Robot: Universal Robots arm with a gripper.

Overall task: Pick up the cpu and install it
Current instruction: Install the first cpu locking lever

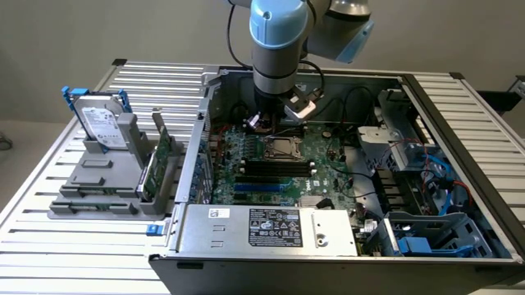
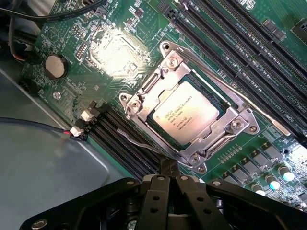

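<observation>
The cpu (image 2: 186, 111), a small square chip with a silvery printed top, lies flat in the motherboard socket (image 2: 144, 103), framed by the metal load plate. In the exterior view the socket with the cpu (image 1: 283, 146) sits mid-board inside the open computer case. My gripper (image 2: 169, 167) is shut with nothing between its fingers. Its tips hang just beside the socket's edge, close to the thin wire lever (image 2: 136, 143). From outside, the gripper (image 1: 267, 125) hovers low over the board just behind the socket.
Black memory slots (image 2: 240, 57) flank the socket on both sides. A round coin battery (image 2: 55, 66) and loose cables (image 2: 43, 125) lie nearby. Outside the case, a grey holder (image 1: 107, 178) carries a hard drive (image 1: 102, 126) and a green card (image 1: 156, 163). A labelled metal cover takes up the left part of the case front.
</observation>
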